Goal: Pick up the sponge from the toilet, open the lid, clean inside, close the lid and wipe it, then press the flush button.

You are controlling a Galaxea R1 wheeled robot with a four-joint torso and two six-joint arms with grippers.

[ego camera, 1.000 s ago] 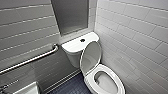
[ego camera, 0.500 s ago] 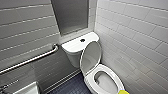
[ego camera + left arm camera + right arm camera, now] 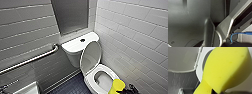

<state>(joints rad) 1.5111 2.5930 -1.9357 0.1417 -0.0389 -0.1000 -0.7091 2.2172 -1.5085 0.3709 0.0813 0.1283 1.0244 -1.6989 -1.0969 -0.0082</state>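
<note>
Sponge (image 3: pixel 116 85): bright yellow, thick, rounded block narrowing to a neck, clamped at that narrow middle by the right gripper (image 3: pixel 123 90) and hung over the near rim of the toilet (image 3: pixel 88 81), lid (image 3: pixel 90 57) raised against the tank, evidently placed for scrubbing inside the bowl.

Take the seat (image 3: pixel 110 72) of the toilet (image 3: pixel 88 82) as the middle of the dial. The lid (image 3: pixel 91 56) stands raised at 11 o'clock, its back against the tank (image 3: pixel 72 46) behind it. The flush button (image 3: pixel 82 40) sits on the tank top, farther along that line, and a wall recess (image 3: pixel 71 15) lies beyond. A tiled wall (image 3: pixel 135 37) runs close by from 1 to 4 o'clock. The sponge (image 3: pixel 117 85) is over the seat's rim at 4 o'clock, pinched in the right gripper (image 3: pixel 123 91). A grab bar (image 3: pixel 30 60) is on the opposite wall at 10 o'clock. Below it, at 9, is a basin (image 3: pixel 27 89), with floor (image 3: pixel 72 86) between it and the toilet.
</note>
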